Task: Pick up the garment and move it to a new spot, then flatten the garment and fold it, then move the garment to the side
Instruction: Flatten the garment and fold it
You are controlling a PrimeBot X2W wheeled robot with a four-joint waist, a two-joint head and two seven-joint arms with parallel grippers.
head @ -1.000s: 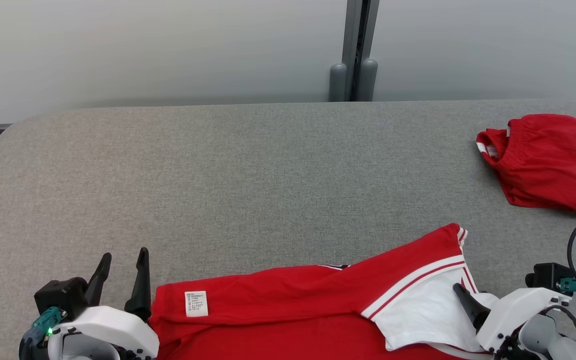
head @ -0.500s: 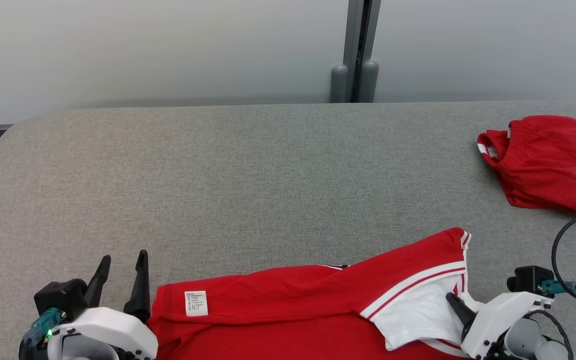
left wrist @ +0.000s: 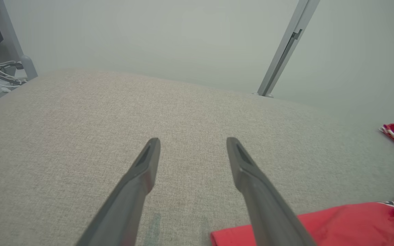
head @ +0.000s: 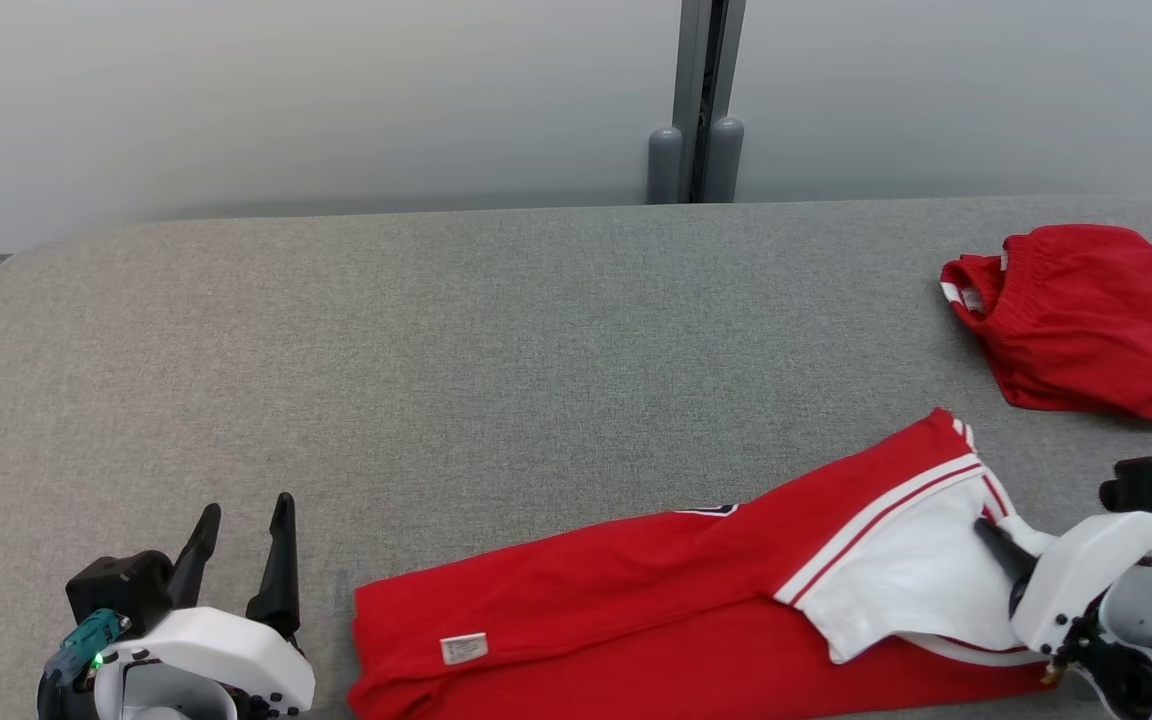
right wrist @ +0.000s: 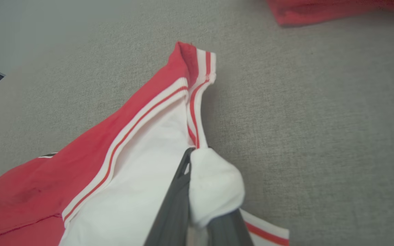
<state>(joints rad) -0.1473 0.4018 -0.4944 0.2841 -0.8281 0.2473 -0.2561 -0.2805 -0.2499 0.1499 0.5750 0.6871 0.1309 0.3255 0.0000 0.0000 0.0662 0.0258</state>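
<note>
Where the red garment [head: 636, 600] lies, stretched out along the near edge of the grey fabric worktop [head: 456, 350] and reaching from left of the middle almost to the right edge, its cloth is loosely folded lengthwise rather than flat. Its right end is a white panel [head: 906, 570] bordered by red and white stripes, with one striped corner pointing toward the far edge. A small white care label [head: 463, 648] sits near its left end, close to the near edge.

The right gripper [head: 991, 535] has its two dark fingers pinched together on a bunch of the white cloth at that right end; in the right wrist view the fold bulges over one finger and hides its tip.

The left gripper [head: 246, 505] stands by the near left corner, fingers spread wide with nothing between them, just beside the garment's left end and apart from it in the head view.

A second red garment [head: 1086, 320] lies bunched near the far right corner, only a small gap from the first. Beyond the far edge rises a pale wall [head: 336, 100] with a grey post [head: 696, 100].
</note>
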